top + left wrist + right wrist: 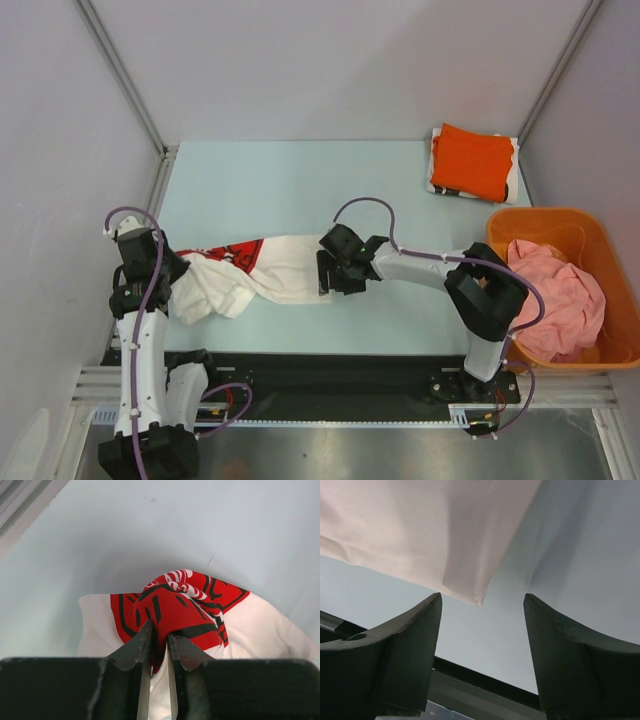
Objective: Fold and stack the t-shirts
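Note:
The white t-shirt (270, 270) with a red-and-black print lies bunched across the near left of the table. My left gripper (168, 268) is shut on its printed part (175, 612) at the shirt's left end. My right gripper (327, 273) is open and empty at the shirt's right end; a white corner of the shirt (465, 587) hangs just above the gap between its fingers. A folded orange t-shirt (472, 160) lies on a folded white one at the far right corner. The pink t-shirt (555, 295) is crumpled in the basket.
The orange plastic basket (598, 240) stands at the right edge of the table. The table's black front rail (485, 677) shows just below my right gripper. Grey walls enclose the table on three sides.

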Action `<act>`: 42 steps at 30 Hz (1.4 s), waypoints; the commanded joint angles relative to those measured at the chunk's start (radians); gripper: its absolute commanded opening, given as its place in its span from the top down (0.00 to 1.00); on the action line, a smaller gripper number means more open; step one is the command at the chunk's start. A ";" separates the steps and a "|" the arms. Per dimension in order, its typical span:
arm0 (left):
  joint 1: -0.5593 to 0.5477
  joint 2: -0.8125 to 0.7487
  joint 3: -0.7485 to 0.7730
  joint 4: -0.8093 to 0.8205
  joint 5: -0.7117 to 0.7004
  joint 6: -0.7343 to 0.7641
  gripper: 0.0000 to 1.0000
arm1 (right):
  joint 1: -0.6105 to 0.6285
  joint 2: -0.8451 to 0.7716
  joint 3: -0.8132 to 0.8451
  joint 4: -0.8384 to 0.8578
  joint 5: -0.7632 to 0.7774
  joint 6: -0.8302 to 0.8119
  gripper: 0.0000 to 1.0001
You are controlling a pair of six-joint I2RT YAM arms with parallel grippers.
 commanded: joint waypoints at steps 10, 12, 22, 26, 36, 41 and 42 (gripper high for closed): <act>0.003 -0.012 -0.008 0.037 -0.006 0.008 0.79 | 0.070 0.066 0.004 0.107 -0.038 0.031 0.33; 0.002 -0.014 -0.009 0.037 -0.008 0.008 0.79 | 0.077 0.086 0.004 0.113 -0.038 0.031 0.36; 0.000 0.002 -0.009 0.045 0.001 0.010 0.79 | 0.071 0.127 0.022 0.095 0.006 -0.012 0.95; 0.002 -0.023 0.015 0.039 0.046 0.023 0.80 | 0.061 0.081 0.062 0.031 0.014 -0.043 1.00; -0.229 0.155 0.403 -0.028 0.152 0.117 0.68 | -0.104 -0.397 0.236 -0.345 0.190 -0.122 1.00; -0.354 0.328 0.549 -0.173 0.051 0.212 0.14 | -0.294 -0.616 0.106 -0.406 0.160 -0.175 1.00; -0.354 0.328 0.522 -0.173 0.008 0.215 0.09 | -0.337 -0.632 0.049 -0.406 0.143 -0.178 1.00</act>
